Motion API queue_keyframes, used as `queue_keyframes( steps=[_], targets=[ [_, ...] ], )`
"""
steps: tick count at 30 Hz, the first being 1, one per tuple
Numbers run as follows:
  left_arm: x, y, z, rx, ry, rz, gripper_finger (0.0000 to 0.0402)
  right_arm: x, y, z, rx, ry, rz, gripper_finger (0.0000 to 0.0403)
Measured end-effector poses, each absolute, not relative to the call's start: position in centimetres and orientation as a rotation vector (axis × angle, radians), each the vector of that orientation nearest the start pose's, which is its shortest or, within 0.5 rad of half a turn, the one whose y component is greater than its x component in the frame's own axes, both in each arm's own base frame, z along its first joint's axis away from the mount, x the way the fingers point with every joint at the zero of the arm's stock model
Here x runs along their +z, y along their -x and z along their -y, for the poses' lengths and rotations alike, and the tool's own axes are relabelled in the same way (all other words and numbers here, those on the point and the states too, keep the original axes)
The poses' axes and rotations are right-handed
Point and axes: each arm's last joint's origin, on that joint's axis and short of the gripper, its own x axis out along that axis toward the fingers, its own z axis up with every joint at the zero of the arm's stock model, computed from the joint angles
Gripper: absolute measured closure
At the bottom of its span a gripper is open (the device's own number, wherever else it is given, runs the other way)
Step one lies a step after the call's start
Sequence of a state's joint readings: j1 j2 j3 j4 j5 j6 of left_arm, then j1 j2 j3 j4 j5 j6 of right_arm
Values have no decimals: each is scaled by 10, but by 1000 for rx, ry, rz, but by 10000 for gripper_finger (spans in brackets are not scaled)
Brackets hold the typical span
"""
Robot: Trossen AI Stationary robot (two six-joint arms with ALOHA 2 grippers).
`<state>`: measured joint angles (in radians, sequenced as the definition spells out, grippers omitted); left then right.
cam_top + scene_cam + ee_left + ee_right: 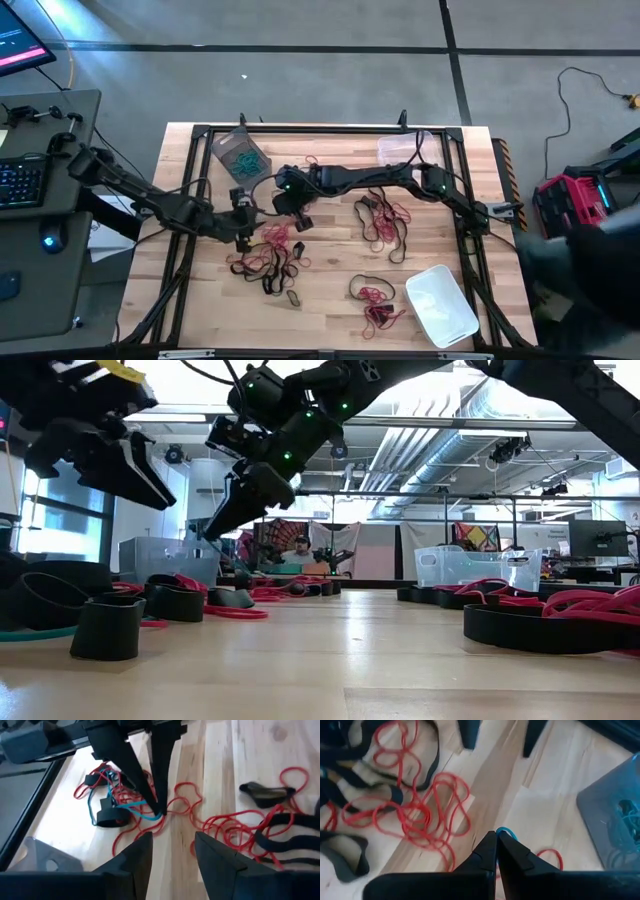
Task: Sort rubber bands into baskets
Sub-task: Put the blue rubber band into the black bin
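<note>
right gripper [497, 836]: closed, pinching a teal rubber band [504, 832], frame centre in the high view
left gripper [172, 851]: open, empty, above red rubber bands [220, 822]
grey-tinted basket [240, 152]: upper left, holds teal bands

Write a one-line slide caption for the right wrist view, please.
Right gripper, shut on a teal rubber band, above red bands near the grey basket.

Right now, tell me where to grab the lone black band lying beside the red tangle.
Pinch the black band across its narrow middle, coming straight down from above: it lies flat, squashed into a slim loop, and seems mostly clear of the red bands.
</note>
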<state>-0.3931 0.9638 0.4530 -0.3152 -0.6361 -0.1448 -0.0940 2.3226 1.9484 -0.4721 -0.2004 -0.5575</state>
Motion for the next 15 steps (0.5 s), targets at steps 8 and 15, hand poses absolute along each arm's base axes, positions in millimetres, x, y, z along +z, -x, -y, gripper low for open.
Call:
queue_keyframes(
  steps=[8, 15],
  targets=[
    [183, -152, 45, 278, -207, -618, 261, 198, -520, 44, 305, 368, -670, 402],
    [194, -138, 43, 250, -159, -516, 261, 211, -527, 52, 161, 412, -587, 403]
  ],
)
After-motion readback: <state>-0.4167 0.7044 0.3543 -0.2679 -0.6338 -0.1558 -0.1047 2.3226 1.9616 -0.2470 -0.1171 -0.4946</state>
